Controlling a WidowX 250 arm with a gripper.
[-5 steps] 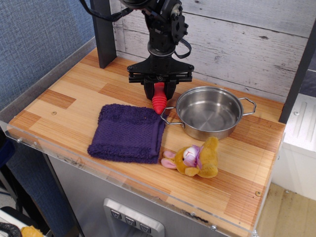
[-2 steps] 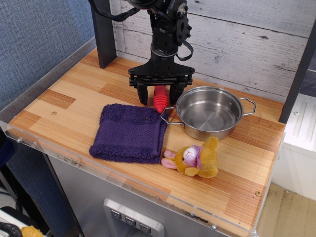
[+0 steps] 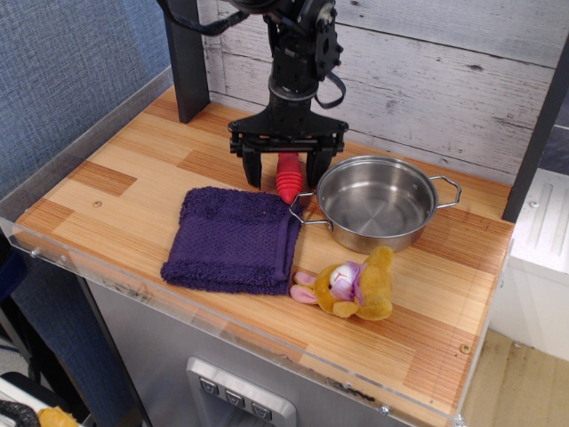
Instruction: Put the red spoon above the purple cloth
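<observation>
The red spoon [image 3: 287, 181] shows only its ribbed red handle, lying on the wood just behind the far right corner of the purple cloth [image 3: 233, 238]. Its metal bowl is hidden behind the gripper. The cloth lies flat, folded, at the front middle of the table. My gripper [image 3: 284, 171] hangs straight down over the spoon. It is open, with one black finger [image 3: 252, 169] left of the handle and one to the right, both apart from it.
A steel pot [image 3: 378, 200] with two handles stands right of the spoon, one handle close to it. A plush bunny [image 3: 351, 285] lies in front of the pot. A black post [image 3: 185, 62] stands at the back left. The wooden table [image 3: 116, 178] has a clear plastic rim.
The jaws have spread from shut on the red handle to wide open. The spoon is let go and stays behind the cloth's far corner. The gripper has not risen.
</observation>
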